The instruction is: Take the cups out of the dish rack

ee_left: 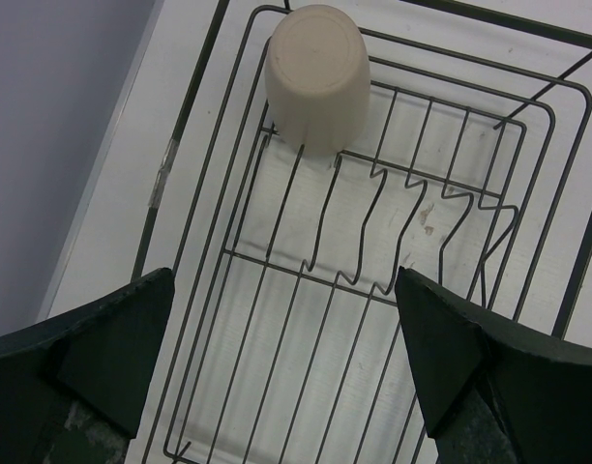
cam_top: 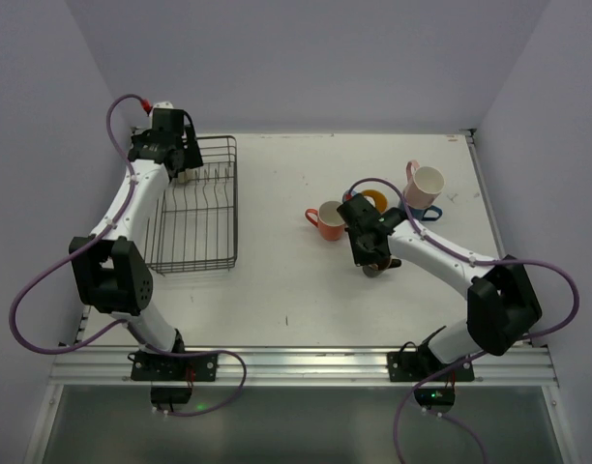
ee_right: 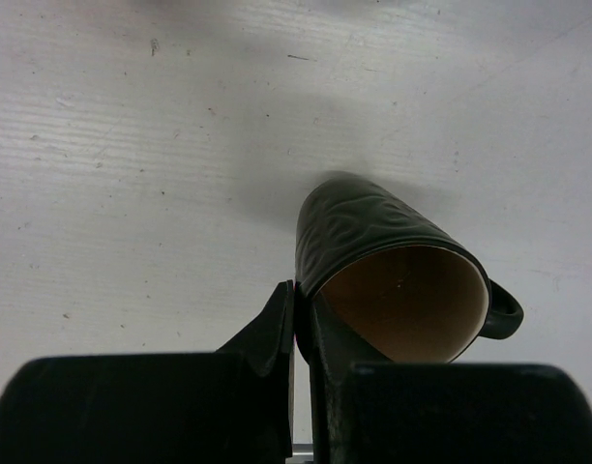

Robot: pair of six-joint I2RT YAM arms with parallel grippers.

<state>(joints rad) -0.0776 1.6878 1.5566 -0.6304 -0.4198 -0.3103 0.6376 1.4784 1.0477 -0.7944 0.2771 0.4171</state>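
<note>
The left tool (ee_left: 284, 309) gapes wide above the rack (cam_top: 235, 203), upper left in the top view. A cream cup (ee_left: 317, 77) stands upside down in the rack's far corner, handle unseen. Right of centre, the right tool (ee_right: 301, 319) pinches the dark cup (ee_right: 373, 242) by its wall and hides most of it from above. Behind stand an orange cup (cam_top: 328, 221), a pink-handled cup (cam_top: 428, 183), and a yellow cup (cam_top: 374, 200) and blue cup (cam_top: 429, 213), both half covered.

The black wire dish rack (cam_top: 235, 198) sits at the far left of the table (cam_top: 286, 290) and holds one cream cup (ee_left: 315, 82), upside down at one end. To the right, an orange cup (cam_top: 330, 220), a yellow cup (cam_top: 373, 201), a pink cup (cam_top: 427, 184) and a blue cup (cam_top: 429, 213) sit bunched together. Near them a dark cup (ee_right: 373, 242) with a brown inside is about upright, its rim pinched by the right gripper (ee_right: 301, 300).
</note>
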